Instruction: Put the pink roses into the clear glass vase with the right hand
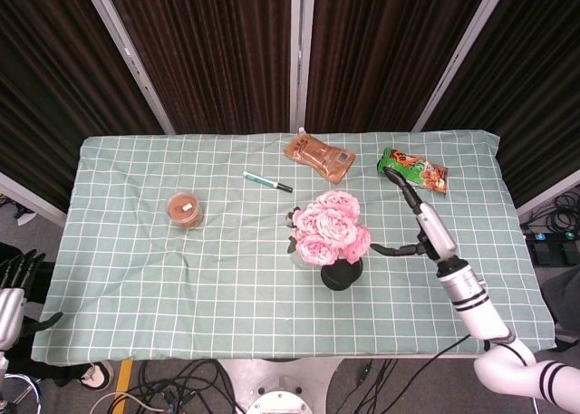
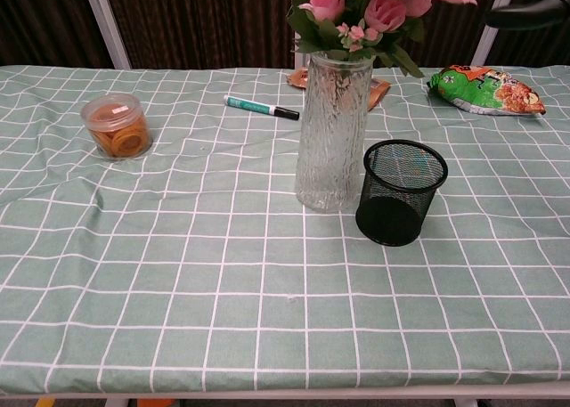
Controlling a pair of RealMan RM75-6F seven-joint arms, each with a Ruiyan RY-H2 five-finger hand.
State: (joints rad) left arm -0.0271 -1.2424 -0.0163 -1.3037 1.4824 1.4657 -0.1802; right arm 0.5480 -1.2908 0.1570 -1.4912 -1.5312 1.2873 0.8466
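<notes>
Dark curtains back a desk [image 1: 136,278] under a green checked cloth. The roses [image 2: 378,6] stand in the vase [image 2: 331,126], stems down inside the glass, blooms above the rim; the task looks done. The right robot hand [image 1: 410,216] is released, fingers spread and empty, hanging to the right of the roses and apart from them. The left robot hand [image 1: 13,283] sits at the far left edge, off the desk; it is open and empty. A mesh cup [image 2: 401,193] stands just beside the vase.
</notes>
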